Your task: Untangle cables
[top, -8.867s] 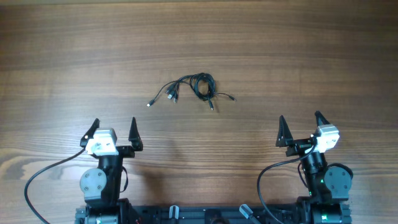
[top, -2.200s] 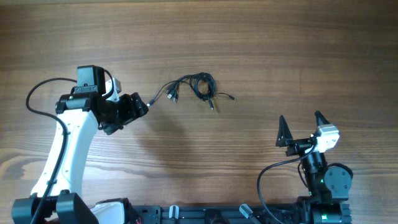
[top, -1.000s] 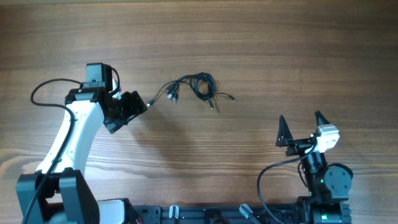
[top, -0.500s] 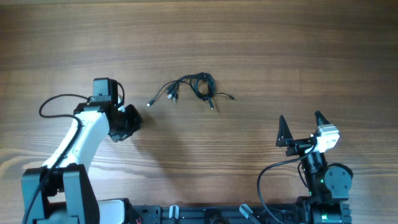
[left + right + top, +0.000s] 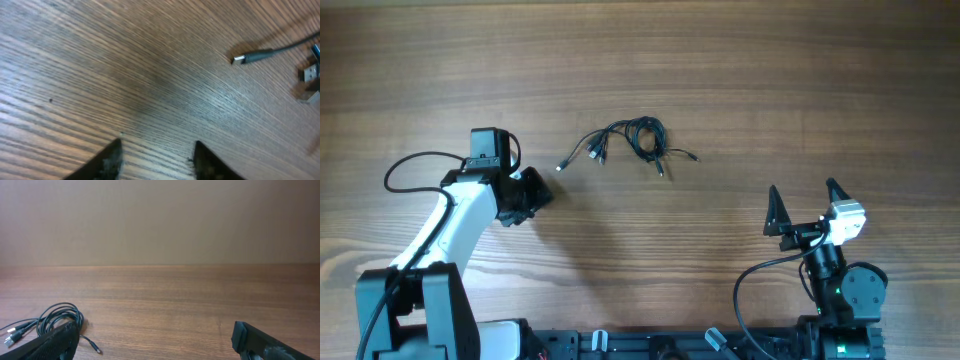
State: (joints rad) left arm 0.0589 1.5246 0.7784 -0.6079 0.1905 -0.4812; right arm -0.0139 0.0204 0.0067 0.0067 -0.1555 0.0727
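**Overhead.** The cables (image 5: 632, 138) lie in one loose bundle near mid-tabletop (image 5: 770, 60), slightly toward the far edge. The coil is at the right of the bundle, and plug ends fan out to the left and lower right. The L gripper (image 5: 532, 190) is over bare wood toward the left edge, near the leftmost plug (image 5: 561, 167) but not touching it. Its jaw gap is poorly resolved here and appears partly spread. The R gripper (image 5: 803, 192) sits by the near edge on the right side, well apart from the cables. Its jaws are spread wide with nothing between them.

**Left wrist.** The L gripper (image 5: 157, 156) shows both fingers (image 5: 107, 162) at the bottom of the frame. They stand apart with only wood grain between them, and nothing is pinched. One plug (image 5: 246, 57) with a silver tip lies flat on the wood ahead and to the right, clear of the fingers. More plug ends sit at the frame's right edge, partly cut off.

**Right wrist.** The R gripper (image 5: 155, 342) has its fingers (image 5: 52, 342) at the two bottom corners, spread wide and empty. The cables (image 5: 55, 316) lie flat ahead and to the left. The left finger overlaps the lower part of the coil in this view, but contact cannot be confirmed from here.
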